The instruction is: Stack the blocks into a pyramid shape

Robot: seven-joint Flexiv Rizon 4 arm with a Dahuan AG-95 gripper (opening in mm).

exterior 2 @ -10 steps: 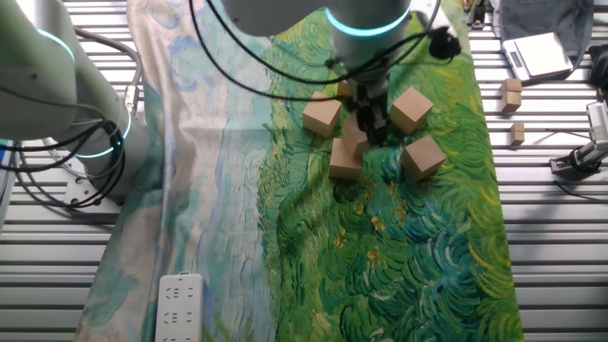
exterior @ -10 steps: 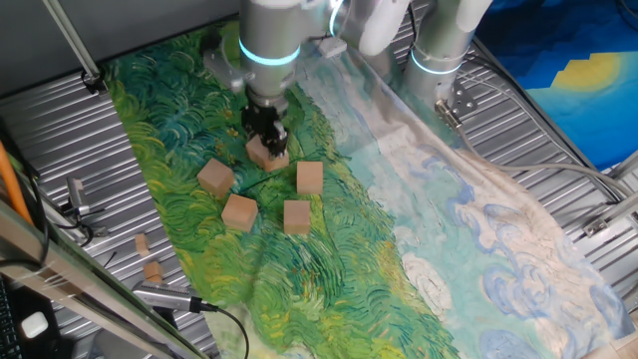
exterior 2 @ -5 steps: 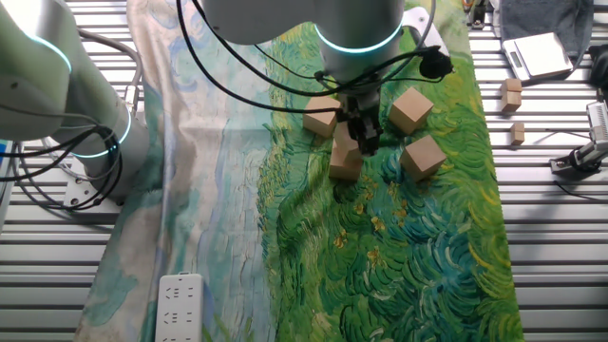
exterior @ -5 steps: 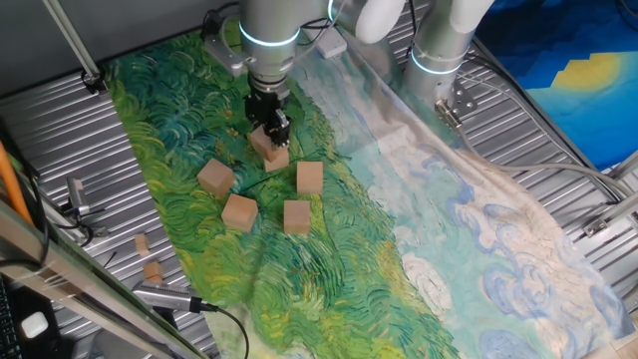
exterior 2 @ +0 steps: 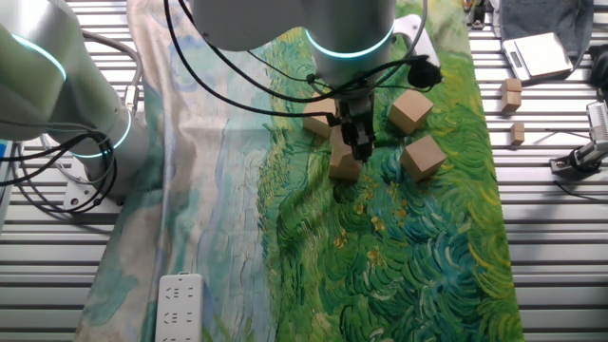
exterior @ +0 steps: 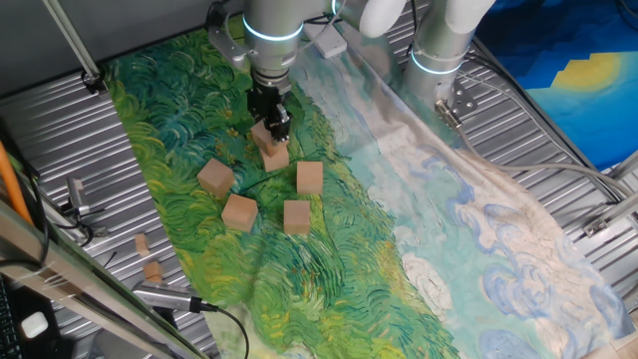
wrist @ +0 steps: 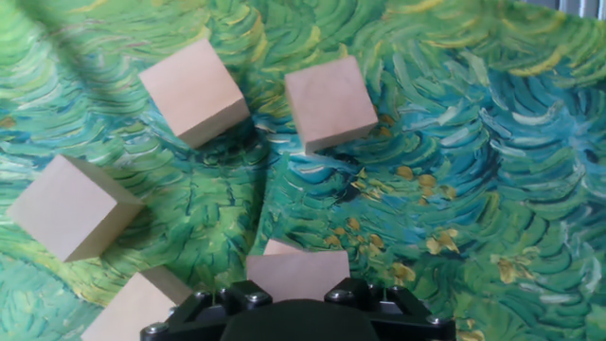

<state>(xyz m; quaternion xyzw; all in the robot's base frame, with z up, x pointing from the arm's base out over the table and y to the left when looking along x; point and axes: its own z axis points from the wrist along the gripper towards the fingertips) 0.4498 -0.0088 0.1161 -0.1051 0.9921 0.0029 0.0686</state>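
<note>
**Q:** Position of held cube [exterior: 262, 134] relative to gripper [exterior: 269, 127]?

**A:** Seated between the fingers, directly under the wrist. Pinched on two opposite faces, with the jaws closed onto the wood. In the hand view, fills the bottom centre, pressed against the black gripper body.

**Q:** Nearest neighbour?

**A:** Lower cube [exterior: 275, 157], on the painted cloth [exterior: 329, 289]. Found at 5 o'clock from the held cube in one fixed view, just beneath it. Shows in the hand view only as a corner peeking past the held cube at 11 o'clock. Cannot tell whether the two touch.

**Q:** Remaining stock?

**A:** Four loose cubes [exterior: 239, 211], all flat on the cloth, none stacked. Spread in one fixed view from 5 to 8 o'clock of the gripper:
- one at 5 o'clock, near the lower cube;
- one at 5:30, farther out;
- one at 7 o'clock, farther out;
- one at 7:30, apart from the rest.

**Q:** Further out?

**A:** Two small tan bits [exterior: 142, 242], off the cloth on the ribbed metal table [exterior: 60, 130], at 7 o'clock and well apart from the cubes.
</note>
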